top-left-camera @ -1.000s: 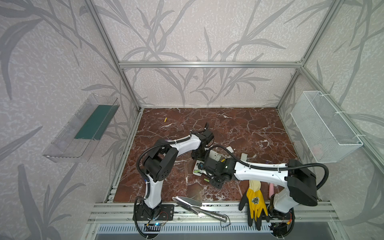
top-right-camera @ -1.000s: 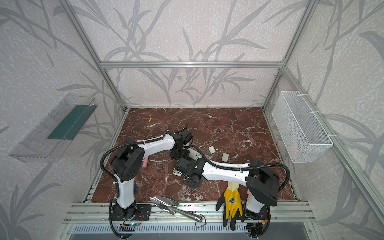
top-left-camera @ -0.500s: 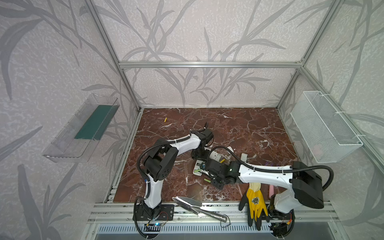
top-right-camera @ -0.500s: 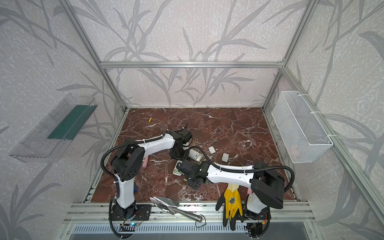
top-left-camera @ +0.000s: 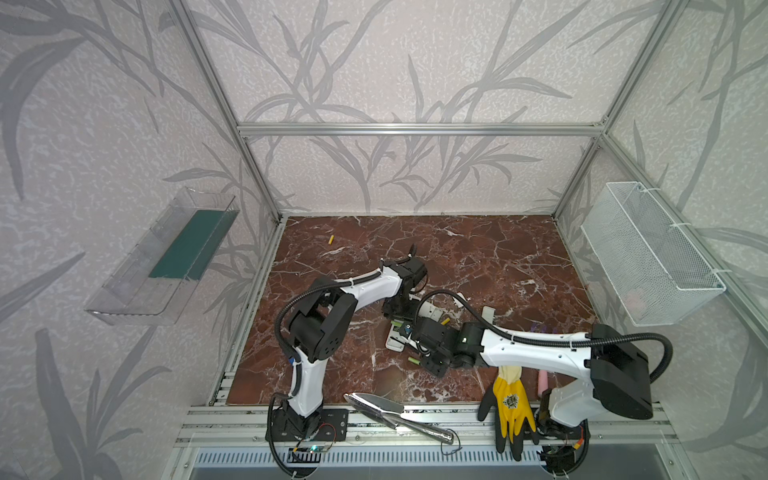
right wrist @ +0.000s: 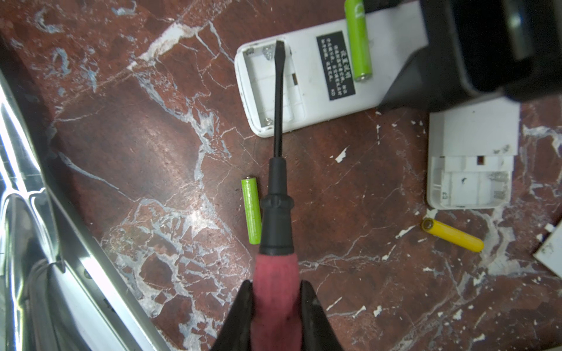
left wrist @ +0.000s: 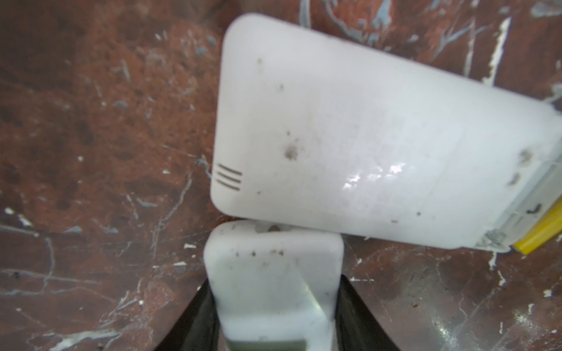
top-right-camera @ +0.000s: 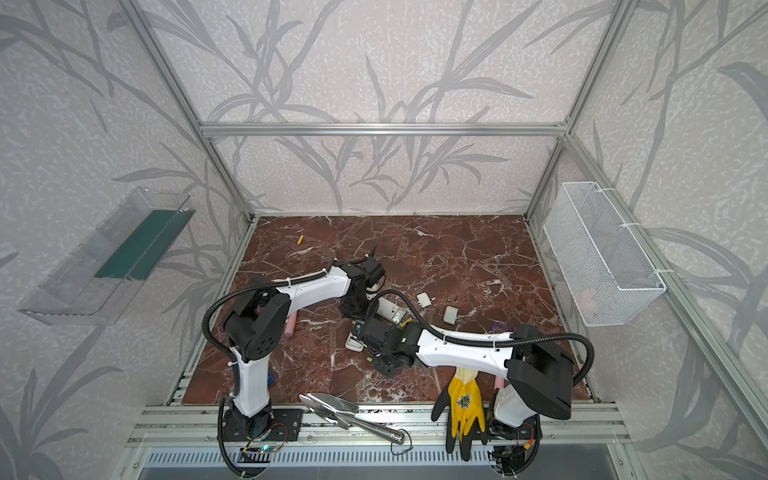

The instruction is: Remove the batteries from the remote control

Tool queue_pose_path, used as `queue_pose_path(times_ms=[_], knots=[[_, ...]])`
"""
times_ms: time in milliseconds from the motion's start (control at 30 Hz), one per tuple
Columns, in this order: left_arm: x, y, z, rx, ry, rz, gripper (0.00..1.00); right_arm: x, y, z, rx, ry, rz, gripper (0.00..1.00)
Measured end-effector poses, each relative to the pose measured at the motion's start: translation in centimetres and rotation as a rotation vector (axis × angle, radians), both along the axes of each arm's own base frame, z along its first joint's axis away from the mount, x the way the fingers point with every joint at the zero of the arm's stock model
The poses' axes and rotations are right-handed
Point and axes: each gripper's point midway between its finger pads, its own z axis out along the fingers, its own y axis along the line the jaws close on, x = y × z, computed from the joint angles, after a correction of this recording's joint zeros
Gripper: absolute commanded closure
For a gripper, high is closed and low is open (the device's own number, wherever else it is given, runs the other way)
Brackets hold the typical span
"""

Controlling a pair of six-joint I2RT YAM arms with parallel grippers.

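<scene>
Since a second ago the right arm's elbow has swung outward, while the left arm has stayed put. Right gripper (right wrist: 275, 287) is pinching the red handle of the screwdriver (right wrist: 275, 194), whose flat tip hangs over the open bay of the near remote (right wrist: 304, 91). That bay looks empty. One green battery (right wrist: 251, 211) lies on the floor just short of this remote, beside the screwdriver's shaft. The other green battery (right wrist: 359, 42) rests loose on the remote's back, past the label. Left gripper (left wrist: 275, 282) is clamped across a white end that I take to be this remote's far end, steadying it. Just beyond the near remote lies the second remote (right wrist: 470, 158), its bay open and bare, with a yellow battery (right wrist: 453, 235) on the floor by it. The last yellow battery (top-left-camera: 331, 239) lies far beyond the near remote. Prying seems finished. What remains, I judge, is to lift the tip clear and nudge the loose green one off the remote without rolling it into the bay
</scene>
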Motion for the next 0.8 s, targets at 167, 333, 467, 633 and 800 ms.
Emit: queue_pose_path(times_ms=[167, 333, 467, 633, 800], knots=[[0.0, 0.0, 0.0, 0.0, 0.0, -0.001, 0.6, 0.5, -0.2, -0.1, -0.005, -0.011, -0.015, 1.0], [0.0, 0.0, 0.1, 0.005, 0.006, -0.002, 0.47, 1.5, -0.4, 0.1, 0.002, -0.03, -0.05, 1.0], [0.3, 0.0, 0.1, 0.013, 0.002, -0.009, 0.39, 2.2, -0.3, 0.2, 0.018, -0.041, -0.067, 1.0], [1.1, 0.3, 0.0, 0.03, -0.024, -0.018, 0.25, 2.5, -0.1, -0.4, 0.012, -0.039, -0.073, 1.0], [1.7, 0.9, 0.0, 0.056, -0.047, -0.023, 0.23, 2.7, 0.1, -0.7, 0.012, -0.039, -0.076, 1.0]])
